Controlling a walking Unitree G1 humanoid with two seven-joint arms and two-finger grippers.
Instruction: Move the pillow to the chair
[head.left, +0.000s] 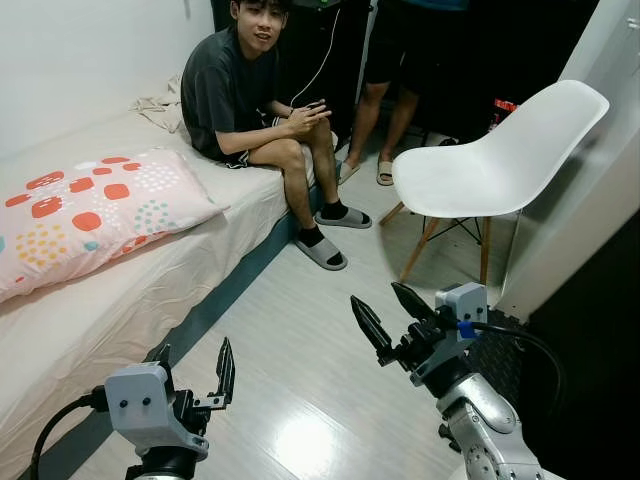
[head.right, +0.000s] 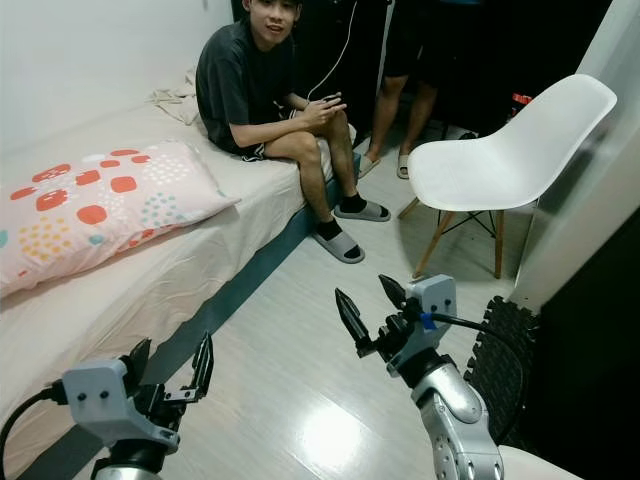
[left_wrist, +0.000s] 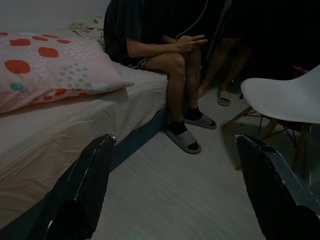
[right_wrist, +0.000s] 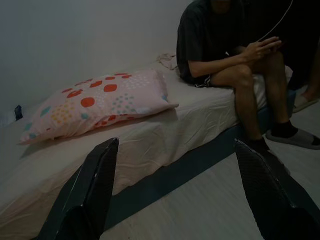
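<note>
soft spotted pillow (head.left: 85, 212) lies on the smooth bed (head.left: 150, 290) at 10 o'clock; moulded white chair (head.left: 500, 160) at 1 o'clock. left pincer (head.left: 195, 378) and right pincer (head.left: 392, 313) spread wide, empty.

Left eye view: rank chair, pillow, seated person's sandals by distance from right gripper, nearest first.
From the right gripper:
1. Chair, white, ahead on the robot's right, seat empty.
2. Sandals, ahead near the bed edge; close to the chair's rank, hard to call.
3. Pillow, far left on the bed.

Pink pillow (head.left: 85, 213) with red, teal and yellow dotted patches; white chair (head.left: 497, 160); dark teal bed base (head.left: 225, 300).
</note>
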